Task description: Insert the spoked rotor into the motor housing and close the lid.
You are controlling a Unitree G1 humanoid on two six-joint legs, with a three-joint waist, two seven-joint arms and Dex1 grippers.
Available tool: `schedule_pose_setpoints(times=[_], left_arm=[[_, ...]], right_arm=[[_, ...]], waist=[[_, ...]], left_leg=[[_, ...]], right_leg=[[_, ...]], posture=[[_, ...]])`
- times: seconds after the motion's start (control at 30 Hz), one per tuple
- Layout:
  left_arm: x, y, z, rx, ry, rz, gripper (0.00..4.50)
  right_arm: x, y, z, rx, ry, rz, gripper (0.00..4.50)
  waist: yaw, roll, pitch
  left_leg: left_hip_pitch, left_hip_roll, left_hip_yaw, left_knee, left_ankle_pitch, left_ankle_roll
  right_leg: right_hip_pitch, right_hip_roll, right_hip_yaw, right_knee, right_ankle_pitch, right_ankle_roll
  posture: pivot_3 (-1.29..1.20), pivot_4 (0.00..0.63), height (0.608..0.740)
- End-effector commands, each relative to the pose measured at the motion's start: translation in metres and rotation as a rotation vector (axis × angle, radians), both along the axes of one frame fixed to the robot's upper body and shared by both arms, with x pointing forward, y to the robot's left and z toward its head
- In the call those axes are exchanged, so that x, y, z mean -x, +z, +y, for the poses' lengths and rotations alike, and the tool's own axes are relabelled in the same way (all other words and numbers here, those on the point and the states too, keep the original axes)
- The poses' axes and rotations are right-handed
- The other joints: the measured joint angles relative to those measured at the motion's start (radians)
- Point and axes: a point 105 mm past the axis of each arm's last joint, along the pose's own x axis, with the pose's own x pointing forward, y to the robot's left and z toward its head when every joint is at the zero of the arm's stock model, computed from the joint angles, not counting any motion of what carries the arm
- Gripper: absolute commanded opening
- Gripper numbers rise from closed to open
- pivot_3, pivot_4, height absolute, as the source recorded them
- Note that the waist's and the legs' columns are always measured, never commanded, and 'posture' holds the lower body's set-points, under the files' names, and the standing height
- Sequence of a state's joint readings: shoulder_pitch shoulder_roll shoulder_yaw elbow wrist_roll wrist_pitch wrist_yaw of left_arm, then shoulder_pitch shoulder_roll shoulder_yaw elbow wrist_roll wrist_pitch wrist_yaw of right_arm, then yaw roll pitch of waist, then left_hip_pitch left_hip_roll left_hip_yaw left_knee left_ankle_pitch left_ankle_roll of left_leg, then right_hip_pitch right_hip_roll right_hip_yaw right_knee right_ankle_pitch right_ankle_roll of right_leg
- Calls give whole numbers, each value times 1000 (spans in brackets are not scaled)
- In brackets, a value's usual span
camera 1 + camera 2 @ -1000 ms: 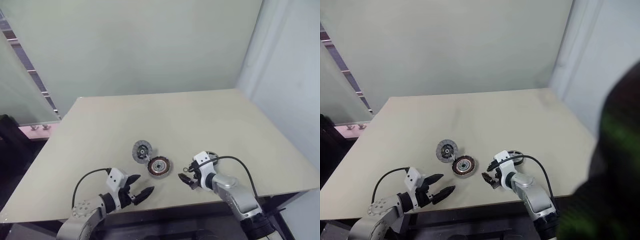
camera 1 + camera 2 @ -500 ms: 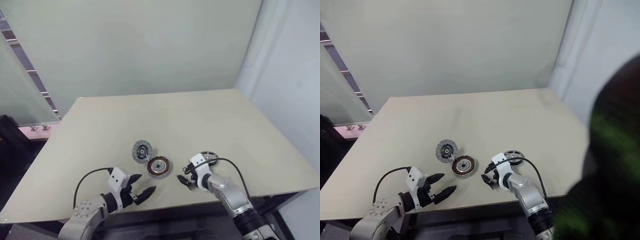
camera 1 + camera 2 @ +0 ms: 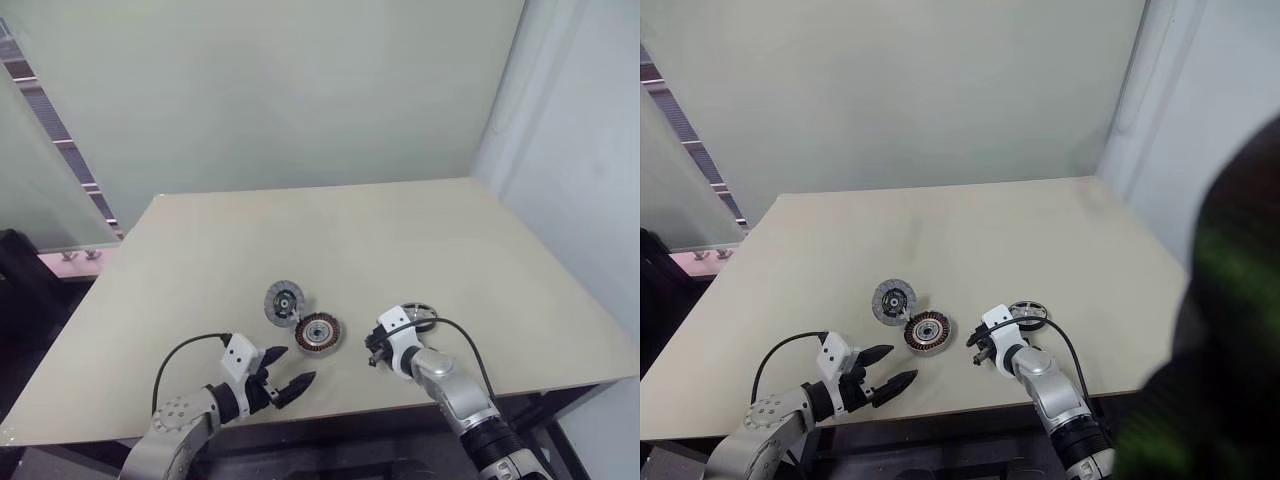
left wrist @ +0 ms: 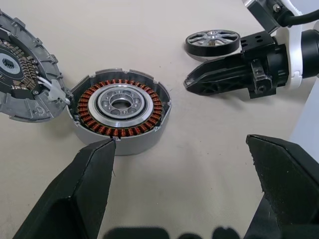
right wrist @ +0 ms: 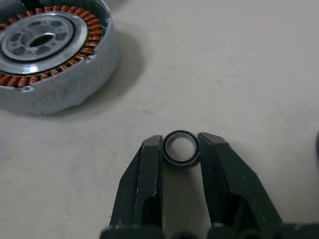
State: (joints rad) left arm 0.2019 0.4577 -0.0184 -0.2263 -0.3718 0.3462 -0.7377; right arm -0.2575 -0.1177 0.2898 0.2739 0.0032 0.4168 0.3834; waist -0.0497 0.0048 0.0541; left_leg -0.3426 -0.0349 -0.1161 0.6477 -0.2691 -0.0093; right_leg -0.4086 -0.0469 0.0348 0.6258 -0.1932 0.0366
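Observation:
The motor housing (image 3: 317,333), a grey-rimmed disc with copper windings around a silvery hub (image 4: 119,107), lies on the table near the front. The grey lid (image 3: 284,302) lies just behind and to the left of it, joined to it by thin wires (image 4: 50,84). The spoked rotor (image 3: 420,313) lies flat to the right, behind my right wrist. My right gripper (image 5: 181,144) is shut on a small metal ring (image 5: 181,157) resting on the table, right of the housing. My left gripper (image 3: 295,368) stands open in front of the housing, holding nothing.
The beige table (image 3: 350,230) stretches far back to a pale wall. Its front edge (image 3: 330,418) runs just below both hands. A black cable (image 3: 470,345) loops from my right wrist.
My right gripper's fingers have closed on the small ring, and the hand has edged down and to the left. The left gripper has edged slightly to the right and stayed open.

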Motion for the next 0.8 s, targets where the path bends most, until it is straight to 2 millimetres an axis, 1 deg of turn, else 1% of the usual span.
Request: schedule_pose_setpoints(times=[0.03, 0.17, 0.33, 0.53, 0.67, 0.8], left_arm=[[-5, 13, -3, 4, -12, -61, 4500], [-7, 12, 0, 2, 5, -64, 4500], [-10, 15, 9, -1, 34, -70, 4500], [-12, 17, 21, -4, 68, -76, 4500], [-12, 19, 31, 4, 86, -95, 4500], [-12, 20, 38, -9, 97, -96, 4500]], right_arm=[[-6, 12, -2, -14, -9, -46, 738], [-11, 23, -3, -24, -8, -81, 738], [-19, 50, 3, -76, 8, -143, 738], [-23, 80, 27, -118, 103, -179, 738], [-23, 89, 46, -145, 175, -169, 738], [-19, 91, 67, -156, 265, -141, 738]], waist=[[0, 0, 0], [0, 0, 0], [0, 0, 0], [0, 0, 0], [0, 0, 0], [0, 0, 0]], left_leg=[[0, 0, 0, 0, 0, 0], [0, 0, 0, 0, 0, 0], [0, 0, 0, 0, 0, 0], [0, 0, 0, 0, 0, 0], [0, 0, -1, 0, 0, 0], [0, 0, -1, -1, 0, 0]], right_leg=[[0, 0, 0, 0, 0, 0], [0, 0, 0, 0, 0, 0], [0, 0, 0, 0, 0, 0], [0, 1, 0, 1, 0, 0], [0, 1, 0, 0, 0, 0], [-1, 1, 0, 0, 1, 1]], posture=[[0, 0, 740], [0, 0, 740], [0, 0, 740], [0, 0, 740], [0, 0, 740], [0, 0, 740]])
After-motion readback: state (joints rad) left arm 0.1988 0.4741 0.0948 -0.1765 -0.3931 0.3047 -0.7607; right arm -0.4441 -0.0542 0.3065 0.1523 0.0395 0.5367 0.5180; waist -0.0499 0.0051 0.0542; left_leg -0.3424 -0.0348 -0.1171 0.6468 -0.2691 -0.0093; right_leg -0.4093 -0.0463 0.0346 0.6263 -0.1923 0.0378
